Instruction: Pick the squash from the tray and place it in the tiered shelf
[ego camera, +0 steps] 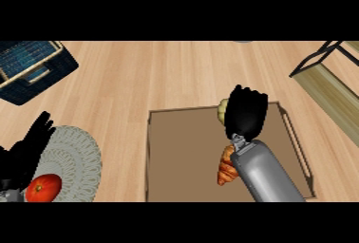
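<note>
A brown tray (182, 156) lies on the wooden counter at centre right. My right hand (247, 114) is over the tray's far edge, fingers pointing away and bent down over a pale yellow squash (222, 110); only a sliver of the squash shows at the hand's left side. Whether the fingers close round it cannot be told. An orange croissant (226, 167) lies on the tray beside my right forearm. The tiered shelf (329, 90), wooden boards in a black frame, stands at the far right. My left hand (28, 142) rests open at the left edge, fingers up.
A grey woven round mat (73, 161) at lower left carries a red tomato (43, 188). A dark blue basket (32, 69) stands at the far left corner. Bare wooden counter stretches between tray and basket.
</note>
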You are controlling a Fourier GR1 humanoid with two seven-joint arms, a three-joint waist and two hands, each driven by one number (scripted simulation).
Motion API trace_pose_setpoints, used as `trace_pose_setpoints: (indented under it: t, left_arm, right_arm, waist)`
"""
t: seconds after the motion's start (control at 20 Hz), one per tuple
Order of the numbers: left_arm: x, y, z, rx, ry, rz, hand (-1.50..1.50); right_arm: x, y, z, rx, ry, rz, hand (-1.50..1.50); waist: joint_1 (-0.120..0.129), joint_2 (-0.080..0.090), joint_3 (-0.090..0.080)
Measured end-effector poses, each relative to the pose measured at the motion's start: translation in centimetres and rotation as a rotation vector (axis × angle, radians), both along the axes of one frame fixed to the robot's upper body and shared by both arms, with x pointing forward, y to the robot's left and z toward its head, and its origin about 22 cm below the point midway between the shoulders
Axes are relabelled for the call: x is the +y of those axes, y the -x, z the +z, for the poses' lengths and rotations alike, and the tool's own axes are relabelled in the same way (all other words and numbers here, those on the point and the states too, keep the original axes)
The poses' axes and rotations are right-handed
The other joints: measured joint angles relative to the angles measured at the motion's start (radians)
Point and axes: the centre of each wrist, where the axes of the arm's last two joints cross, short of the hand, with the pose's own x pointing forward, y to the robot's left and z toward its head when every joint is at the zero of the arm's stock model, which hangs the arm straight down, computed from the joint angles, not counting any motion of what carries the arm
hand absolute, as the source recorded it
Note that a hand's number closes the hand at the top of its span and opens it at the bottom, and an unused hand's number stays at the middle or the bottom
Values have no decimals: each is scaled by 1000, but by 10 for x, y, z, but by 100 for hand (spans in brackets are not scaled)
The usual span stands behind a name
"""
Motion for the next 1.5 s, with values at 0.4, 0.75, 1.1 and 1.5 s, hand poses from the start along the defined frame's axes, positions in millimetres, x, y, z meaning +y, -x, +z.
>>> trace_pose_setpoints:
  t: [0.4, 0.75, 1.1, 1.5]
  left_arm:
    - [-4, 3, 1, 1, -1, -6, 0]
    - [-2, -2, -3, 7, 2, -11, 0]
    - [-4, -3, -3, 7, -5, -10, 0]
    - [-8, -8, -1, 3, -3, -19, 0]
  right_arm:
    - [-90, -32, 62, -142, -372, -328, 150]
    - [-98, -14, 133, -374, -567, -344, 150]
    - [-100, 24, 195, -605, -641, -304, 150]
    - [-97, 41, 248, -753, -575, -295, 150]
  waist:
    - [14, -2, -2]
    - [17, -6, -4]
    - [19, -7, -4]
    - [24, -6, -5]
